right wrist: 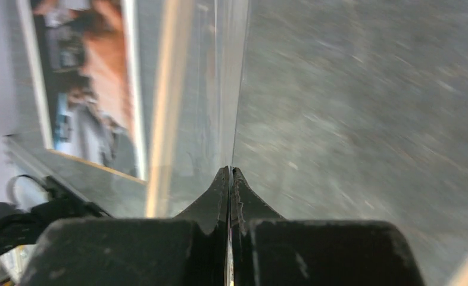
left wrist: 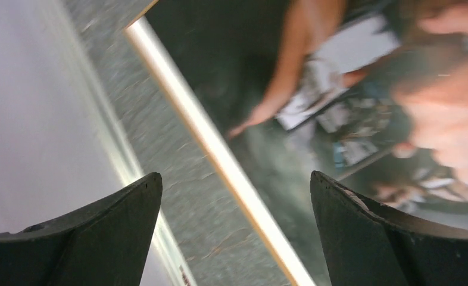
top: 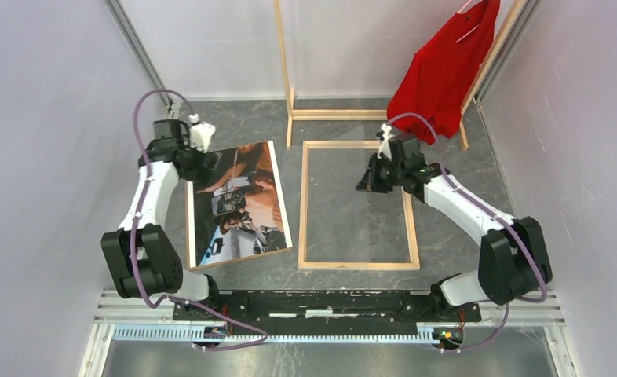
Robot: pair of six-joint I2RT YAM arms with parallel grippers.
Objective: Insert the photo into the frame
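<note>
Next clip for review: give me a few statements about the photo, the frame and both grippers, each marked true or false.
1. The photo lies picture side up, to the left of the frame. True.
2. The photo sits inside the frame. False: it lies beside the frame, apart from it.
3. The left gripper is open. True.
4. The right gripper is spread wide. False: its fingers are pressed together.
</note>
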